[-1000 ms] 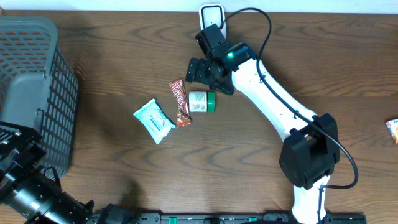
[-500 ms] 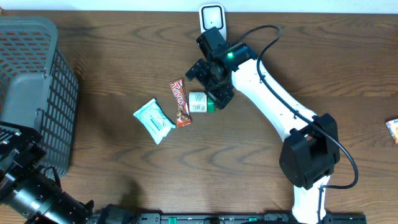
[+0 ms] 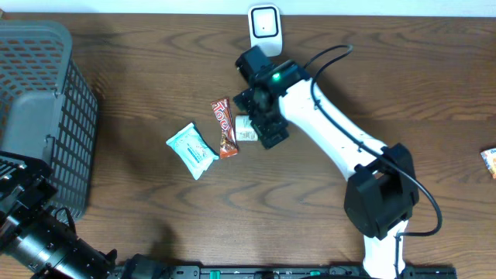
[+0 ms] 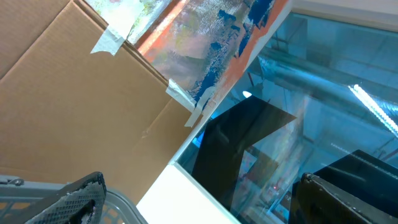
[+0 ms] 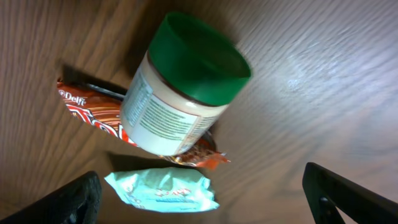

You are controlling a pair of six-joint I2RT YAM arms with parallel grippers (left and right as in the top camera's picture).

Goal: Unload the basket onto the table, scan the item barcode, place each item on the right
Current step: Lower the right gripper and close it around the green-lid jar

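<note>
Jar (image 5: 180, 93) — green-lidded: we see the right gripper (image 3: 262, 122) now swung over it (jaws wide apart, empty), so pickup precedes scanning.

table (image 3: 139, 70) — dark wood, matt grain | jar lid (image 5: 196, 59) — green plastic, smooth | basket (image 3: 46, 101) — grey plastic mesh

On the brown wood table (image 3: 139, 70) I see a jar with a green lid (image 5: 180, 93) lying on its side, a red candy bar (image 3: 224, 128) just left of it, a pale green packet (image 3: 191, 150) further left, a grey basket (image 3: 39, 116) far left, and a white scanner (image 3: 264, 23) beyond it at the far edge.
</note>
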